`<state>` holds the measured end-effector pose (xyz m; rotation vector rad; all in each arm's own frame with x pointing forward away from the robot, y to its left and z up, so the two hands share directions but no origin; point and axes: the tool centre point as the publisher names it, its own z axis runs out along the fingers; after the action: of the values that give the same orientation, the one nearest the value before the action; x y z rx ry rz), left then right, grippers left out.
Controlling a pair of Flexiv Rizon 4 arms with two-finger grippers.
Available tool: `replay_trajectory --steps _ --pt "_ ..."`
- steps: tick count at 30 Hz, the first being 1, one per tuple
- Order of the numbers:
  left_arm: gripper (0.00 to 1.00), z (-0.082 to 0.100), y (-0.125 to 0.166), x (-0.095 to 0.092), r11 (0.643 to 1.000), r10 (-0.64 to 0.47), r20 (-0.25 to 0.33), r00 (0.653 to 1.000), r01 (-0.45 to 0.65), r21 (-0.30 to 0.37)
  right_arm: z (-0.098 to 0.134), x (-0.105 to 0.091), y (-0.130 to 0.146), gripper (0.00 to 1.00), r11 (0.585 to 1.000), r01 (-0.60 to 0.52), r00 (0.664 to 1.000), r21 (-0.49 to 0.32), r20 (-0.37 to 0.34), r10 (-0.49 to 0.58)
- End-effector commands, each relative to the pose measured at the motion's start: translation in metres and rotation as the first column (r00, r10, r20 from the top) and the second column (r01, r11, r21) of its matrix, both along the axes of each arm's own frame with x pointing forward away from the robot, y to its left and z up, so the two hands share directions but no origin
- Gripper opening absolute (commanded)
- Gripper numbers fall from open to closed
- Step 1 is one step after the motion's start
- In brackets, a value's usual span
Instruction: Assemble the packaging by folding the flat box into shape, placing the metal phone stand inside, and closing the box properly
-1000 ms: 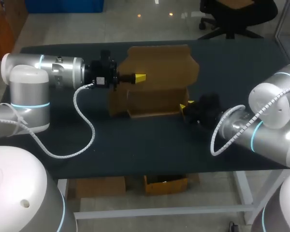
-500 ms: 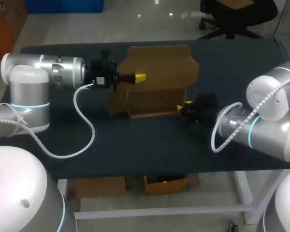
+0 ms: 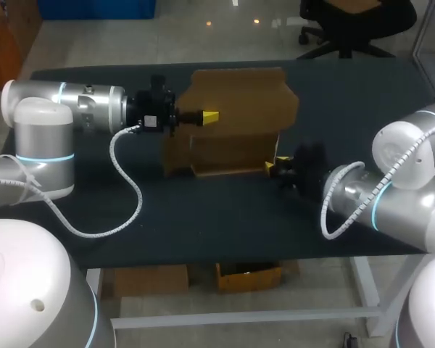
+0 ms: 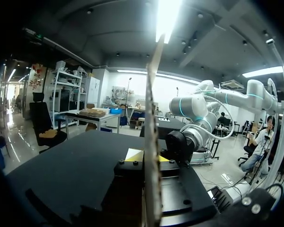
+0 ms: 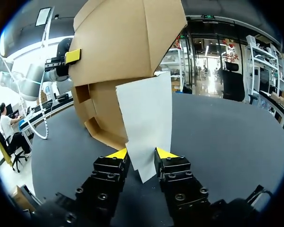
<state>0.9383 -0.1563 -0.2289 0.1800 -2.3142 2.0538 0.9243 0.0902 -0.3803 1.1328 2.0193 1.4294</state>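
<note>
Left arm (image 3: 65,109) enters from the left, forearm level over the tabletop (image 3: 203,225), wrist pointing toward the middle. Left tool (image 3: 209,116) is clamped on the tall back panel of the cardboard box (image 3: 235,138). In the left wrist view that panel runs edge-on straight up between the fingers, with a yellow tip on each side.

Right arm (image 3: 402,181) enters from the right, elbow bent and raised, forearm sloping down toward the box's right end. Right tool (image 3: 274,166) sits low at the box's lower right corner, fingers spread. A corner of a pale flap (image 5: 146,118) lies in the gap between them.

The box stands mid-tabletop, partly folded: a low front wall, and a tall panel behind with a notched, rounded top edge.

Hard to see:
- The box's inside is only partly seen, in the right wrist view.
- In the head view only one yellow tip of the left tool shows; the other is behind the panel.
- The right tool is dark against the dark tabletop, so its outline is poor.
- The flap looks white in the right wrist view; can't tell whether it is lit card or another sheet.

Materials: box is plain brown matte card. Tabletop is dark and matte. Arms are glossy silver-white with blue rings at the joints. A white coiled cable (image 3: 127,196) loops from the left wrist.
</note>
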Motion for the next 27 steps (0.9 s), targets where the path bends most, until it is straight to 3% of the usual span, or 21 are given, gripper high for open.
replay_trajectory --steps 1,13,27 --pt "0.0 -0.003 0.0 0.0 1.0 -0.002 -0.001 1.0 0.002 0.0 -0.002 -0.007 0.003 0.31 0.945 0.309 0.95 -0.109 0.074 -0.302" --pt "0.0 -0.003 0.0 0.0 1.0 -0.002 -0.001 1.0 0.002 0.0 0.001 -0.01 0.014 0.33 0.949 0.288 0.957 -0.131 0.088 -0.278" --pt "0.0 -0.003 0.0 0.0 1.0 -0.002 -0.001 1.0 0.002 0.0 0.0 -0.025 0.004 0.34 0.945 0.297 0.954 -0.136 0.09 -0.287"
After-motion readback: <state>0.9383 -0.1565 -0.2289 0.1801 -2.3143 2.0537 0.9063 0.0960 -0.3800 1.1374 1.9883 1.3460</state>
